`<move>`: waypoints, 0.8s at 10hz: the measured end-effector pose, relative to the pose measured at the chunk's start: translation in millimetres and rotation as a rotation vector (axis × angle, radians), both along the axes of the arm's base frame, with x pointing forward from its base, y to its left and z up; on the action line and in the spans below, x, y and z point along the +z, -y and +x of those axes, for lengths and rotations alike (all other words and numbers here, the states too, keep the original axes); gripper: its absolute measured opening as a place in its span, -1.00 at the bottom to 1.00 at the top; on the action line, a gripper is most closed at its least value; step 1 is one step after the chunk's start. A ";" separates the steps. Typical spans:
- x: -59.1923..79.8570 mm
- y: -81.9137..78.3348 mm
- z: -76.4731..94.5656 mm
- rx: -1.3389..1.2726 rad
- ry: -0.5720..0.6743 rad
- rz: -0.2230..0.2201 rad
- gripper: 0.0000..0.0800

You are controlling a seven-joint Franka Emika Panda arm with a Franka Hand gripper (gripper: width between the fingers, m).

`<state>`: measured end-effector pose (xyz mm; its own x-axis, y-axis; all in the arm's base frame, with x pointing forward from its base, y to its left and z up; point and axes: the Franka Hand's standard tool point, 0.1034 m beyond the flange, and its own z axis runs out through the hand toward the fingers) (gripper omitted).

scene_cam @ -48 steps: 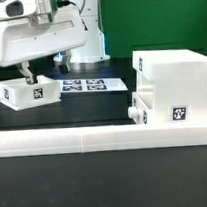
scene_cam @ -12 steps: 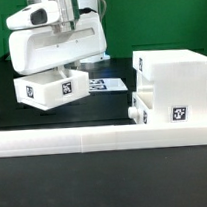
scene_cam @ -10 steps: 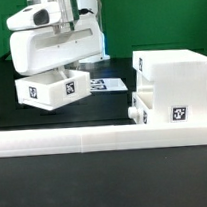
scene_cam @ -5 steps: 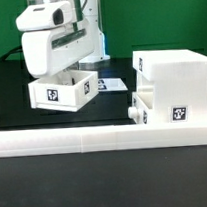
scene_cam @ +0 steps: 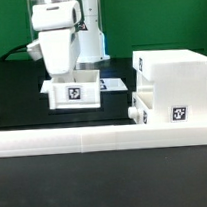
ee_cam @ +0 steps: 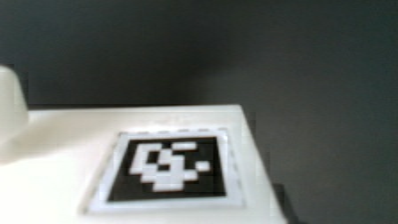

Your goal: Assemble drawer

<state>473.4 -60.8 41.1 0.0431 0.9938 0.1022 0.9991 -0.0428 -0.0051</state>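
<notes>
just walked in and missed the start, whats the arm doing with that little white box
The arm's gripper sits down over a small open-top drawer tray, apparently holding it; the fingers are hidden, so the grip can't be confirmed. The tray sits toward the exterior view's left of the tall casing, apart from it. A second tray is already in the casing's lower slot, knob outward. The long white bar runs along the front.

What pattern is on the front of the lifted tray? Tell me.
A black-and-white square tag on white plastic, seen in the exterior view.
</notes>
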 end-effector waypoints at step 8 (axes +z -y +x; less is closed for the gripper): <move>15.5 -21.0 36.5 0.112 0.050 -0.021 -0.89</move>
